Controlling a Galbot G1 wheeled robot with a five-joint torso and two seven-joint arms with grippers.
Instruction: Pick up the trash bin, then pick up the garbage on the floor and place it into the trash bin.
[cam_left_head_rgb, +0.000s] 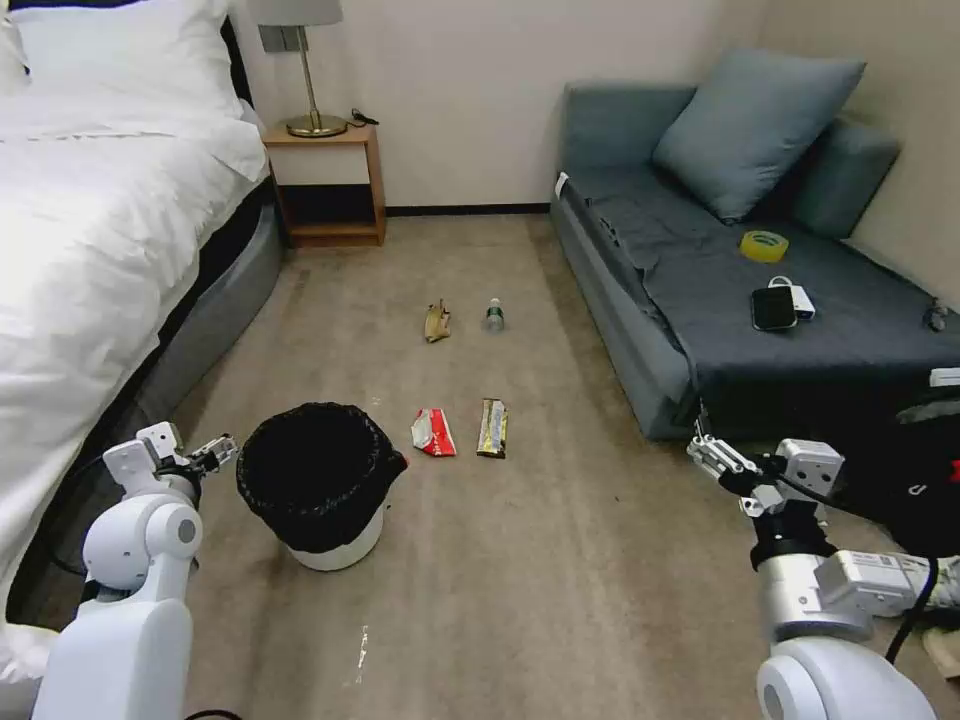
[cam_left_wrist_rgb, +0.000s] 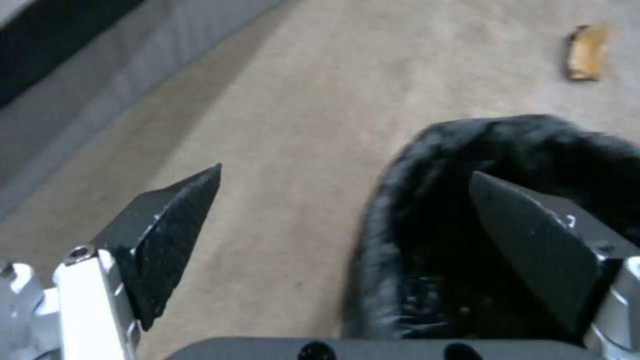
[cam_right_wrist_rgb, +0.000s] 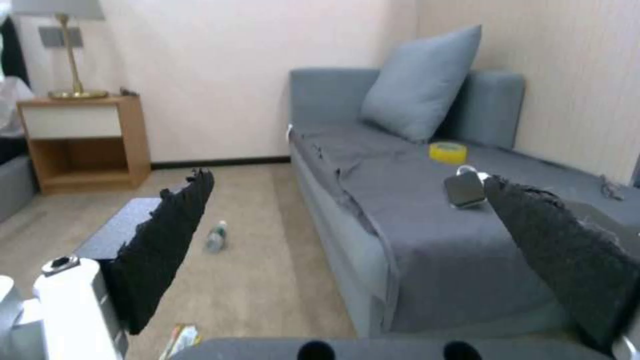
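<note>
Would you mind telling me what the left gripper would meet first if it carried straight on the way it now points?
Probably the trash bin: the open left gripper points along the floor at the bin's near black-bagged rim, with one finger already over it. Depth is unclear, so it might skim the carpet alongside.

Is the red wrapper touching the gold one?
Apart. The head view shows bare carpet between the red wrapper and the gold wrapper.

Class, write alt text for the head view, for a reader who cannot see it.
On a beige carpet, the open left gripper hangs beside the trash bin, with a red-and-white wrapper, gold-brown wrapper, banana peel and small bottle lying beyond. The right gripper hangs open near a grey sofa.
</note>
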